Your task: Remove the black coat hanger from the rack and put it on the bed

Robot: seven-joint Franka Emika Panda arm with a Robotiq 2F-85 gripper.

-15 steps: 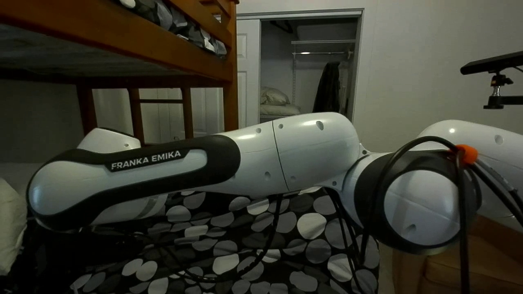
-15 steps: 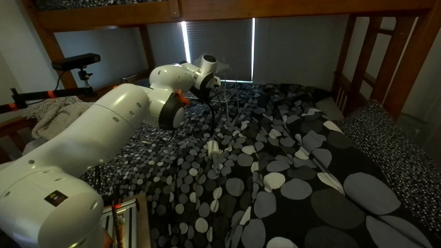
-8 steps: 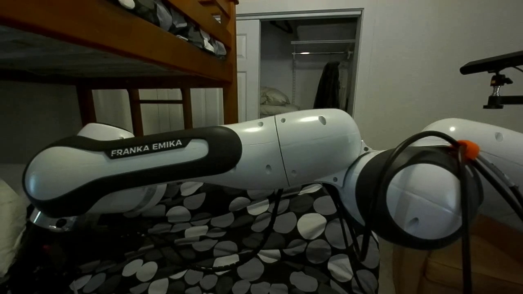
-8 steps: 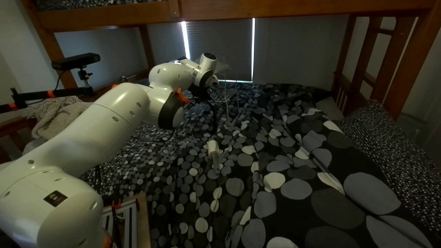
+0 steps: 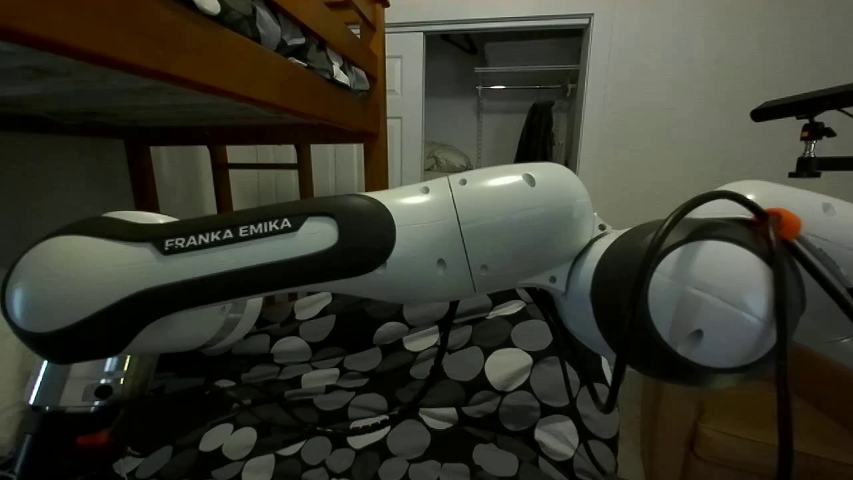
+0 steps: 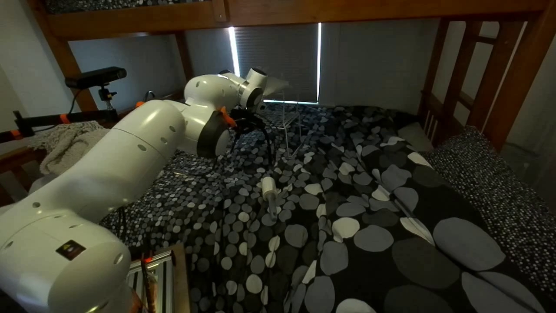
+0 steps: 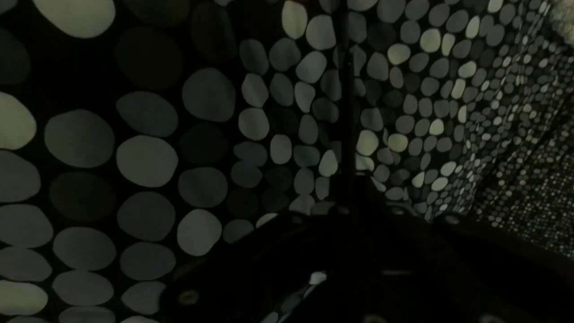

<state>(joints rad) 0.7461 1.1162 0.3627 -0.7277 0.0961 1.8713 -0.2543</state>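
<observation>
A robot gripper (image 7: pixel 351 183) is clenching the black coat hanger (image 7: pixel 348 107) edge-on over the bed (image 6: pixel 369 237), apparently for laying it there, clear of the nearby rack (image 6: pixel 285 126).

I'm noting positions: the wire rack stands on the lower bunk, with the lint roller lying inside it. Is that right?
One slip: the lint roller is not inside the wire rack; an exterior view shows it lying in front, apart from it. The wire rack does stand on the lower bunk.
</observation>
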